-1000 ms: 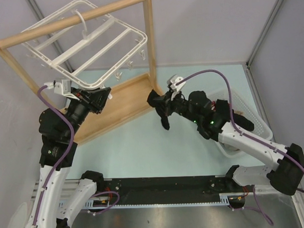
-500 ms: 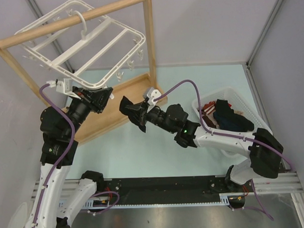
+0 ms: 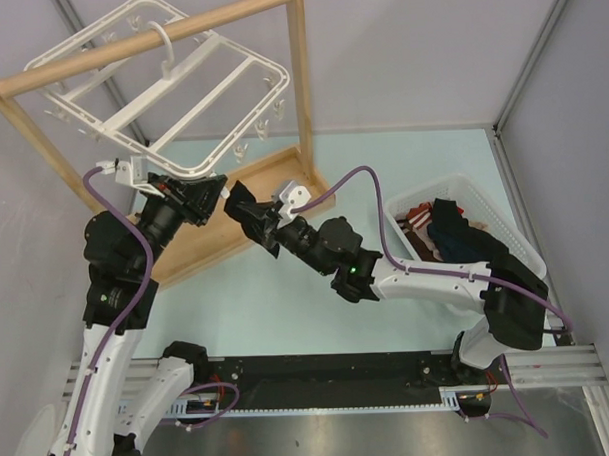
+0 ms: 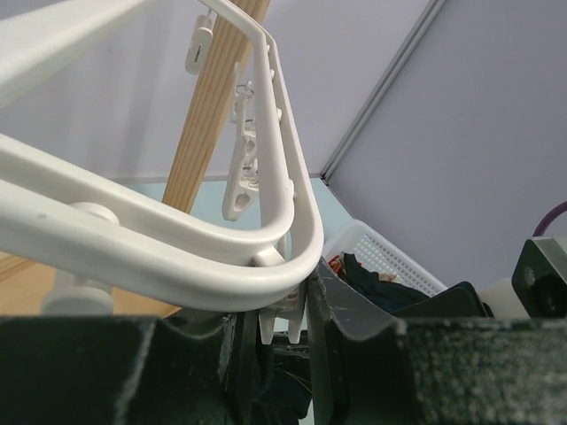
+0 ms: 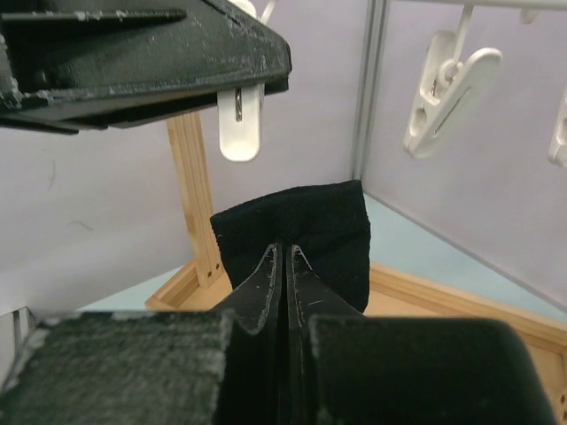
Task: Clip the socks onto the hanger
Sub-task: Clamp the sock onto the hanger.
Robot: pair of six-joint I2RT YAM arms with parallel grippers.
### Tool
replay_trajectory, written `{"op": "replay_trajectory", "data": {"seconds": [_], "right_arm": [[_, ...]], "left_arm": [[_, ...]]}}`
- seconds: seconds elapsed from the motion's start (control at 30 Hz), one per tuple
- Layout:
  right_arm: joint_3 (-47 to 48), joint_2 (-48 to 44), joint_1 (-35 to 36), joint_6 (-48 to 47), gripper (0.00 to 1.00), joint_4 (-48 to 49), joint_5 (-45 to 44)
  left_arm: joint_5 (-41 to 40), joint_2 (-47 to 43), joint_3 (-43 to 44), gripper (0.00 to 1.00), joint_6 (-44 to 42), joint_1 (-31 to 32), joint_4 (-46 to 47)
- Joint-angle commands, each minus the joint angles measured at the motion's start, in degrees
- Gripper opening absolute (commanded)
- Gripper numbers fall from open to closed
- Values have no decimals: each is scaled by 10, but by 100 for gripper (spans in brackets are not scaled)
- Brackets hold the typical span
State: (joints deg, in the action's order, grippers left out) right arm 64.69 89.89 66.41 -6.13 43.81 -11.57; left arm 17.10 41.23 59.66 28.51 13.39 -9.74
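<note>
Just beside the left tool [image 4: 276,329] pinching a hanger clip [image 5: 239,126], the right tool [image 5: 285,253] clamps a black sock [image 5: 312,220].

white links [image 3: 431,279], black joints [image 3: 110,257] on both arms; purple cables [image 3: 365,169] run to white wrist cameras [image 3: 288,197].

right arm: swung left, away from the white basket [image 3: 506,224] | right gripper [image 3: 267,227] with black sock [image 3: 242,208]: carried past the wooden post [image 3: 300,88], now just beside the left gripper [image 3: 208,194]
</note>
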Motion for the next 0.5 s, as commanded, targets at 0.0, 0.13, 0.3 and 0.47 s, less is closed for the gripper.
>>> {"op": "replay_trajectory", "data": {"seconds": [0.0,0.13,0.3,0.47], "right_arm": [[33,5,6,-20,0,46,-28],[41,5,7,-19,0,40,-28],[44,3,11,-19,0,40,-24],[50,6,14,-19,0,36,-21]], "left_arm": [[17,2,-9,0,0,7,-21],[13,2,-11,0,-4,7,-24],[7,2,-17,0,-6,7,-25],[9,3,-17,0,-6,6,-24]]}}
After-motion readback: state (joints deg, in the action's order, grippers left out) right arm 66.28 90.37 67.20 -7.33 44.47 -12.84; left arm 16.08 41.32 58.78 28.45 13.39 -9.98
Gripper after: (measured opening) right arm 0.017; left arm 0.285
